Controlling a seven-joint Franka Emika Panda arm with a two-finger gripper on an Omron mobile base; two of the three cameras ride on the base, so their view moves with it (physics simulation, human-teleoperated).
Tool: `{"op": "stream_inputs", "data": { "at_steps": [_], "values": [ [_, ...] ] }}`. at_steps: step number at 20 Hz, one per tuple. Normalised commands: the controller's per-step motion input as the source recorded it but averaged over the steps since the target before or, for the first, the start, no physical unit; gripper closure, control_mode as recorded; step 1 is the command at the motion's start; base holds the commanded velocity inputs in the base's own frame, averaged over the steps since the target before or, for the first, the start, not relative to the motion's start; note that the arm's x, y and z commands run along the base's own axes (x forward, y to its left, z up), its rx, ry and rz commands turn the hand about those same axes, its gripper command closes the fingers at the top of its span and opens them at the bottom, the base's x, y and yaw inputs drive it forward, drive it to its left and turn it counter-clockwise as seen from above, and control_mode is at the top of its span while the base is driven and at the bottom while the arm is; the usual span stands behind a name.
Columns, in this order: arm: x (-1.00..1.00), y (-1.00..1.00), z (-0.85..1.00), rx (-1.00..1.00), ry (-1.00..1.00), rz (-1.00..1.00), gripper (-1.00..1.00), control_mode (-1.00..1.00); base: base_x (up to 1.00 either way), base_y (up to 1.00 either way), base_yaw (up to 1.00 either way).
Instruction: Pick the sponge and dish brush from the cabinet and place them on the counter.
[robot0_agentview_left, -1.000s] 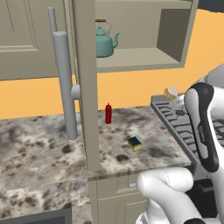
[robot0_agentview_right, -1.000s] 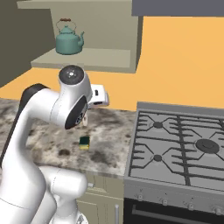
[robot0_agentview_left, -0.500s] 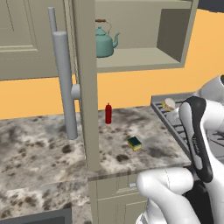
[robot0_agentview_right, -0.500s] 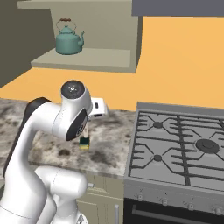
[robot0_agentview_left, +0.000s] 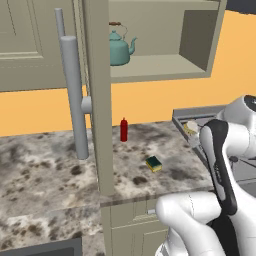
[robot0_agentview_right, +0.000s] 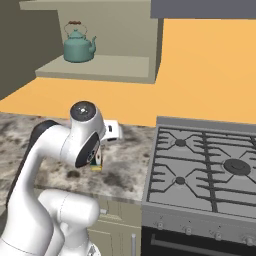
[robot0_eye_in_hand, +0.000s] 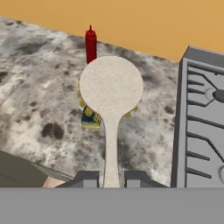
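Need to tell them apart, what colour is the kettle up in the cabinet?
Teal, with a brown handle: the kettle shows best in the right base view.

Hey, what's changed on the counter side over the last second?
The arm has swung lower toward the counter, carrying the dish brush in the shut tool. The sponge, red bottle and kettle stayed put.

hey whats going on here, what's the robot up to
The white arm's gripper is shut on the pale cream dish brush, holding it above the speckled stone counter. The yellow-and-green sponge already lies on that counter near a red bottle. A teal kettle sits in the open taupe cabinet.
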Motion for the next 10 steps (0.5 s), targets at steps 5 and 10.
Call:
{"op": "stream_inputs", "data": {
  "at_steps": [5,10],
  "values": [
    [0.0,0.0,-0.35,-0.01,0.05,0.0,1.0,-1.0,0.0,0.0,0.0],
    [0.0,0.0,-0.34,0.0,0.02,0.0,1.0,-1.0,0.0,0.0,0.0]
  ]
}}
